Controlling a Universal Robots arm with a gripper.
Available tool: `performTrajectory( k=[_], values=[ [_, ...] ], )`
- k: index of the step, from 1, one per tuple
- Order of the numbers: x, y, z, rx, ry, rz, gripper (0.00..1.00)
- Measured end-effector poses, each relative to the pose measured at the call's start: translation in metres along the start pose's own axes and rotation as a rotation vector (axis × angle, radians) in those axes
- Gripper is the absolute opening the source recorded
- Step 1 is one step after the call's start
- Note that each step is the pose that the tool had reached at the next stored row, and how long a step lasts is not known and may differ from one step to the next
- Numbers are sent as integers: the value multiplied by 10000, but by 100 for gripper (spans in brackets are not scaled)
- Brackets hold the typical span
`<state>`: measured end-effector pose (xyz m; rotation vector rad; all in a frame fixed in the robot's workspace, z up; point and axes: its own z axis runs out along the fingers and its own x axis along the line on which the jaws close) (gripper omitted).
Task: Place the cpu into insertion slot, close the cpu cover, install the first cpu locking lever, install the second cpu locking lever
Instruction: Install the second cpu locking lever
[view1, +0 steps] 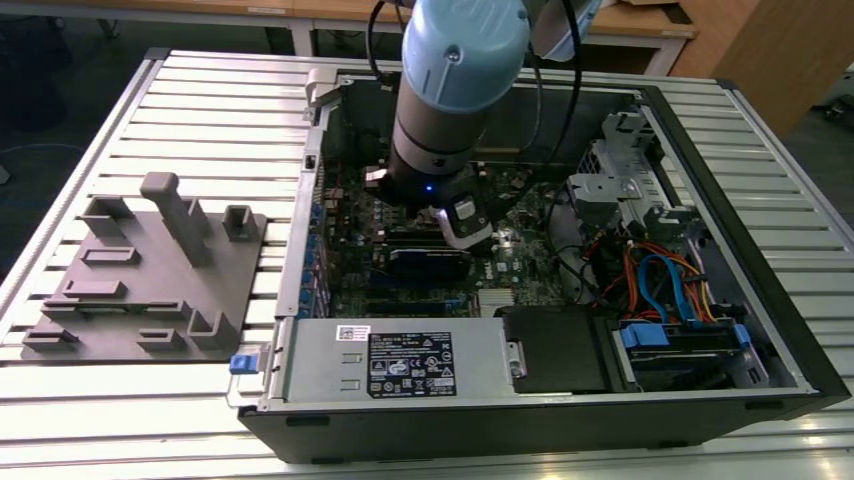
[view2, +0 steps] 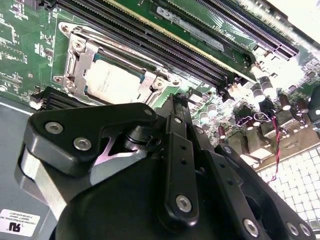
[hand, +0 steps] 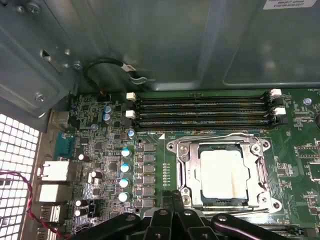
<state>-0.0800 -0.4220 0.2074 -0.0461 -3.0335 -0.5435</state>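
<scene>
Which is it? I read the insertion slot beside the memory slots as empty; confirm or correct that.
Not empty: the cpu lies in the insertion slot beside the memory slots, as the first wrist view shows.

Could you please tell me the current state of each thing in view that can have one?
cpu: seated in the slot.
cpu cover: closed down over the cpu.
memory slots: one holds a memory module, the others empty.
computer case: side open, lying flat.
gripper: hovers beside the slot, holding nothing.
</scene>
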Motion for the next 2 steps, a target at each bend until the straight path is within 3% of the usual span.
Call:
performTrajectory(
  k=[2],
  values=[
    [0, 0, 0, 0, 0, 0, 11]
  ],
)
